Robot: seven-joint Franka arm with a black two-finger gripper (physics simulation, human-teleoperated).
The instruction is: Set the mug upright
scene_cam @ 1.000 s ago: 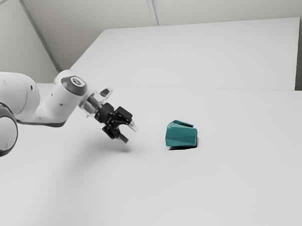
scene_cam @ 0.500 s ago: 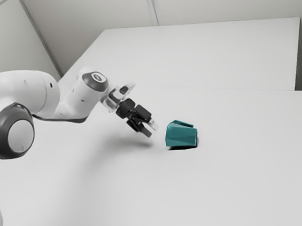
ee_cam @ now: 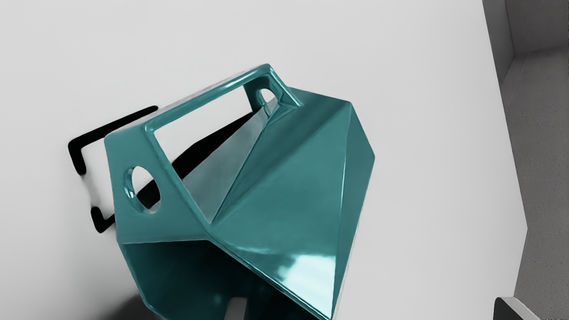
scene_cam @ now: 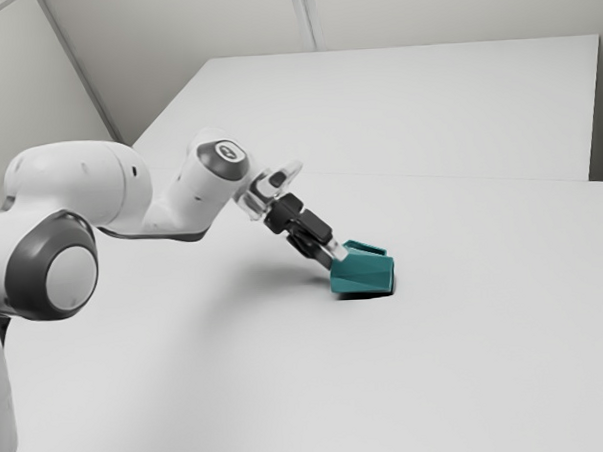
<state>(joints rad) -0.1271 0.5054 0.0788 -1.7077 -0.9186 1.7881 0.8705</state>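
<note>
Reaching the mouth of the mug (scene_cam: 364,271)

The gripper (scene_cam: 334,257) has crossed the gap over the last second and now meets the mug's open end. The mug hasn't shifted – it lies on its side on the table (scene_cam: 488,378), its mouth toward the arm and its handle (ee_cam: 204,98) still attached to a tipped body. The fingers stand wide apart and grip nothing: one finger (ee_cam: 237,309) is at the mouth, the other outside the wall. That likely sets up a pinch on the wall – uprighting remains to be done.
</note>
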